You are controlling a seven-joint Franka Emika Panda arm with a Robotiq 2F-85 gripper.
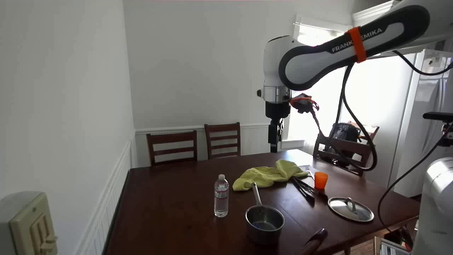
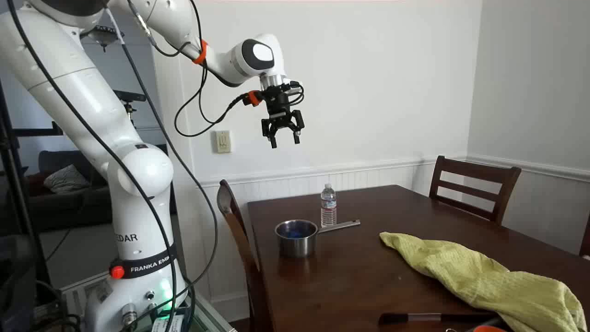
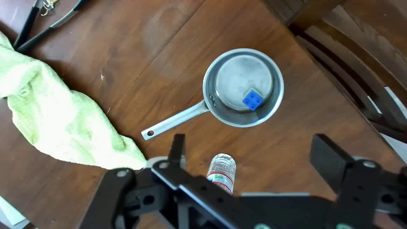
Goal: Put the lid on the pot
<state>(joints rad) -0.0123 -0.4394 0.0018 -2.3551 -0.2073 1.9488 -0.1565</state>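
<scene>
My fingers (image 3: pixel 329 162) are spread wide apart, in the air, at a level well above the pot (image 3: pixel 243 76). In the wrist view the pot shows beyond my fingers, within the span between them. The lid (image 1: pixel 343 211) lies flat on the table (image 1: pixel 170 198) to the right of the pot in an exterior view, apart from it, lower than my fingers and well away from them.

The table is dark brown wood. Left to right in an exterior view, a bottle (image 1: pixel 221 198) stands upright left of the pot, a yellow-green cloth (image 1: pixel 263 175) lies rumpled behind the pot, and a black-handled tool (image 3: pixel 35 39) and an orange cup (image 1: pixel 321 180) are behind the pot and to its right. In the room, a switch (image 1: pixel 33 226) is mounted far left of the pot, a pale wall (image 1: pixel 212 71) rises behind it, and a bright window (image 1: pixel 313 37) and a dark backpack (image 1: pixel 345 134) are beyond the pot to its right.

Counting left to right, I have one bottle, one pot, one cloth, one tool, one cup and one lid; inside the pot is one blue block (image 3: pixel 253 99). I see at least four chairs (image 1: pixel 172 138) around the table.
</scene>
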